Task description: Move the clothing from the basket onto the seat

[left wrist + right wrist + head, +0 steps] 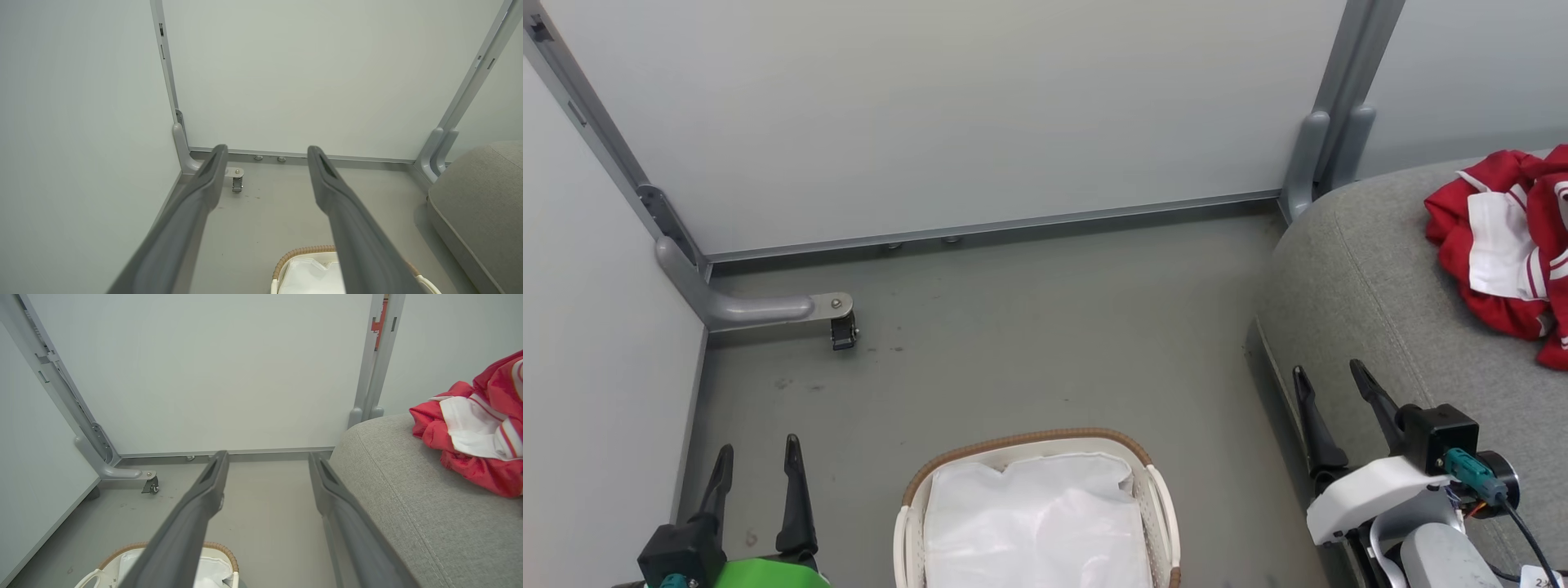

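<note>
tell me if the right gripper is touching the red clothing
Apart. In the head view the right gripper sits short of the clothing, bare grey seat between them.

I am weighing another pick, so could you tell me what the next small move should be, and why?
Probably tilt the head down to check the whole basket before reaching. The clothing already lies on the seat, the left end effector and right end effector are open and empty, and the basket's visible part holds just a white lining; its near end is cut off.
</note>
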Motion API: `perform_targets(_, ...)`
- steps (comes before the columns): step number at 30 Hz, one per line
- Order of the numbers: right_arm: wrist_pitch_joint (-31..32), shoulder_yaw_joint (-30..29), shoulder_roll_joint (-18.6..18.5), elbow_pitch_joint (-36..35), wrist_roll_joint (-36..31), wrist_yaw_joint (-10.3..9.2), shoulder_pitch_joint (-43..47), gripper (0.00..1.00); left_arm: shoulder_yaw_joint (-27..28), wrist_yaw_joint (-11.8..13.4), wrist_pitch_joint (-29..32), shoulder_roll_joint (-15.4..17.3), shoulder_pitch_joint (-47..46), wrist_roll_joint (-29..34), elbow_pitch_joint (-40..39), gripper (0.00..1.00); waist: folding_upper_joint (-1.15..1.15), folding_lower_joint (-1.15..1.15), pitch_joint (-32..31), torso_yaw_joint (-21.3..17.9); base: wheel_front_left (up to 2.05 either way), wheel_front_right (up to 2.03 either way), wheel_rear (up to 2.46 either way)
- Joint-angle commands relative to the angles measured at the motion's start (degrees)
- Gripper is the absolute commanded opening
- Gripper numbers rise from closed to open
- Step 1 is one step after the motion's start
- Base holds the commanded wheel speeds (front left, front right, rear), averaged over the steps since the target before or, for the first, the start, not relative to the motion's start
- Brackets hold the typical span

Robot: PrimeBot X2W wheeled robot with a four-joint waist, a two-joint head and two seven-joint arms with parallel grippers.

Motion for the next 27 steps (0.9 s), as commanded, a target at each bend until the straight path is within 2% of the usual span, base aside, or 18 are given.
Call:
perform_targets(1,-0.11,0.17,-0.06,0.2,0.32,-0.08,0.91,1.0,-0.1,0.13,0.0,0.0,1.13,-1.05,0.05,1.0,0.0,0.01,-0.04,-0.02,0.0,0.0,0.0)
perform_targets(7,-0.11,0.69,0.0,0.44,0.23,-0.08,0.94,1.0,-0.33,-0.38,0.0,0.01,1.47,-2.68,0.72,1.0,0.0,0.01,-0.05,0.02,0.0,0.0,0.0)
perform_targets(8,0.01,0.66,0.1,0.38,0.06,0.0,0.43,0.0,-0.41,-0.3,0.01,-0.02,0.64,-2.81,0.61,0.0,0.0,0.01,-0.06,0.02,0.0,0.0,0.0)
perform_targets(12,0.39,0.48,0.56,2.18,0.61,0.0,1.39,0.0,-0.4,-0.29,0.26,-0.31,0.56,-3.42,2.68,0.0,0.0,0.01,-0.07,0.04,0.0,0.0,0.0)
perform_targets(27,4.65,-1.06,0.48,0.3,16.96,-0.01,1.53,0.0,0.55,-0.5,4.51,-0.24,-1.55,-18.8,2.3,0.0,0.0,0.01,-0.02,0.42,0.0,0.0,0.0)
